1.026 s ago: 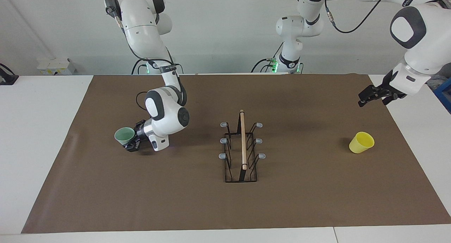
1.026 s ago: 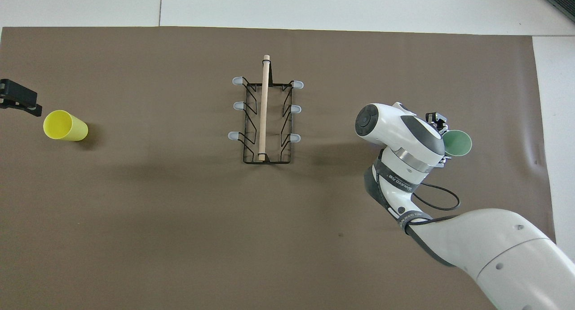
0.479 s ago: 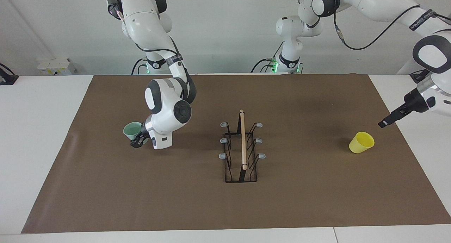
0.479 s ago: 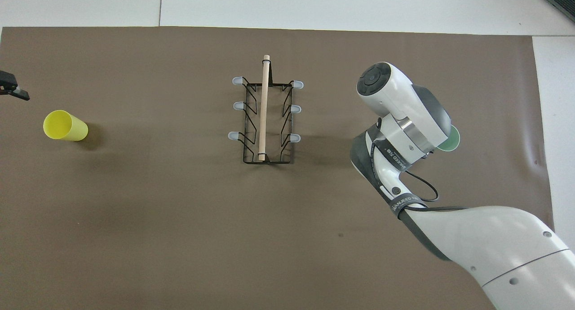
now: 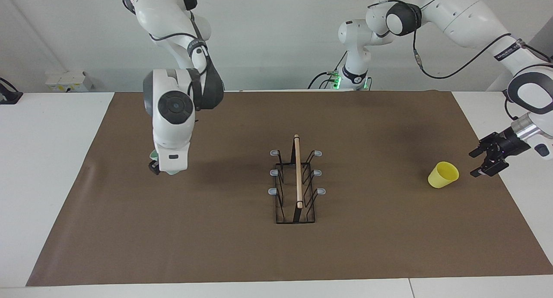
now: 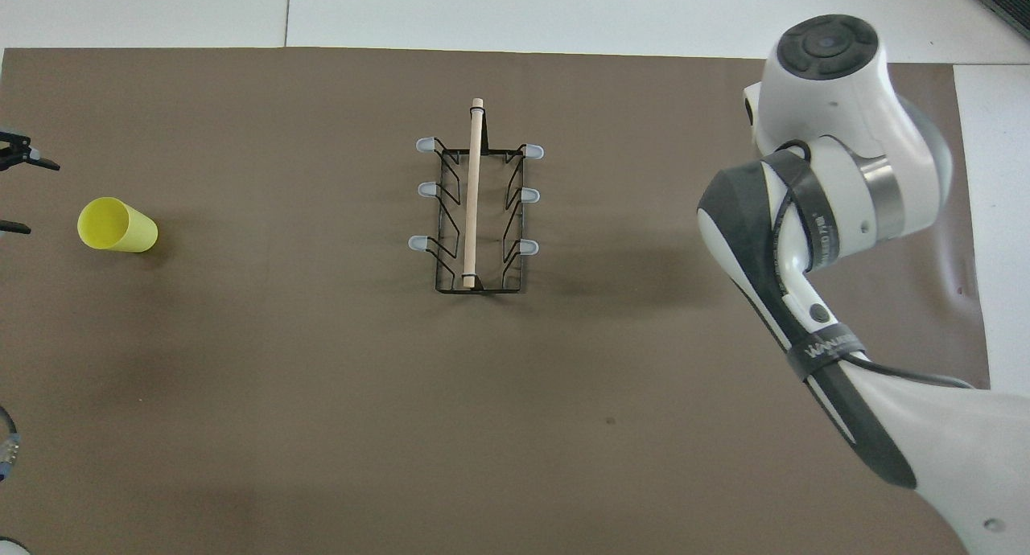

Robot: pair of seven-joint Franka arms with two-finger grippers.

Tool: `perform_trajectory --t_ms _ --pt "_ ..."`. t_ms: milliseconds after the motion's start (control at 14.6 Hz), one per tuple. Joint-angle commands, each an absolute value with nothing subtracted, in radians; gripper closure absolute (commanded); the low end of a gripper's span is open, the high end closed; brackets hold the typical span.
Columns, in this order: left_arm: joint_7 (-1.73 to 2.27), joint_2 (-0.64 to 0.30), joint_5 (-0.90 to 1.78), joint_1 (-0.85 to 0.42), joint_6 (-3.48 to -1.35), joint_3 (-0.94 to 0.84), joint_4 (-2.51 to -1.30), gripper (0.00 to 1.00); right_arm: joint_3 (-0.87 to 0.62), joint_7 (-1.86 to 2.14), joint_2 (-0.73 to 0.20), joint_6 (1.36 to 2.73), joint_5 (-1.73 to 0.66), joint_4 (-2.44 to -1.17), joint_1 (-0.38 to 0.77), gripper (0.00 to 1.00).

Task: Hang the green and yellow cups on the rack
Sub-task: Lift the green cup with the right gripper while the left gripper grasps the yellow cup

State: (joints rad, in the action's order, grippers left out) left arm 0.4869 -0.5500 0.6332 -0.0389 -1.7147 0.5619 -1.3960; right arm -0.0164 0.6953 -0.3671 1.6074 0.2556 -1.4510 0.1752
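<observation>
The black wire rack point(image 5: 297, 181) with a wooden rod on top stands mid-mat, its grey-tipped prongs bare; it also shows in the overhead view point(image 6: 475, 209). My right gripper point(image 5: 160, 170) hangs above the mat toward the right arm's end, pointing down and shut on the green cup point(image 5: 152, 154). Only slivers of that cup show past the hand, and the overhead view hides it. The yellow cup point(image 5: 443, 175) stands upright toward the left arm's end, seen too in the overhead view point(image 6: 117, 225). My left gripper point(image 5: 490, 160) is low beside it, open, not touching.
A brown mat point(image 5: 371, 250) covers most of the white table point(image 5: 47, 168). A small white box point(image 5: 69, 80) and a black object point(image 5: 8, 94) sit at the table's edge nearer the robots, at the right arm's end.
The right arm rose and turned its wrist, so its hand now points down with the green cup. The left gripper came down beside the yellow cup.
</observation>
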Motion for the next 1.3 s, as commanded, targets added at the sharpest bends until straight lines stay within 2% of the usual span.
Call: perform_trajectory --t_ms 0,137,342,684,889,1231 --pt "0.660 -0.534 0.747 -0.040 -1.831 0.594 -1.497 0.00 -0.020 0.667 -0.267 1.598 0.163 -1.471 0.147 1.00" --pt "0.782 -0.526 0.779 -0.051 -1.934 0.600 -1.605 0.00 -0.020 0.655 -0.218 1.600 0.044 -1.474 0.114 1.00" --pt "0.880 -0.442 0.871 -0.052 -1.965 0.615 -1.799 0.00 -0.018 0.615 -0.173 1.644 -0.099 -1.483 0.101 1.00" --pt "0.971 -0.364 1.086 -0.071 -2.038 0.614 -1.991 0.00 -0.020 0.594 -0.153 1.880 -0.371 -1.564 0.103 1.00" --pt "0.971 -0.350 1.170 -0.092 -2.112 0.611 -2.045 0.00 -0.018 0.592 -0.150 1.980 -0.547 -1.594 0.110 1.00" --pt "0.966 -0.376 1.344 -0.164 -2.293 0.601 -2.085 0.00 -0.025 0.696 -0.052 2.239 -0.916 -1.829 0.144 1.00"
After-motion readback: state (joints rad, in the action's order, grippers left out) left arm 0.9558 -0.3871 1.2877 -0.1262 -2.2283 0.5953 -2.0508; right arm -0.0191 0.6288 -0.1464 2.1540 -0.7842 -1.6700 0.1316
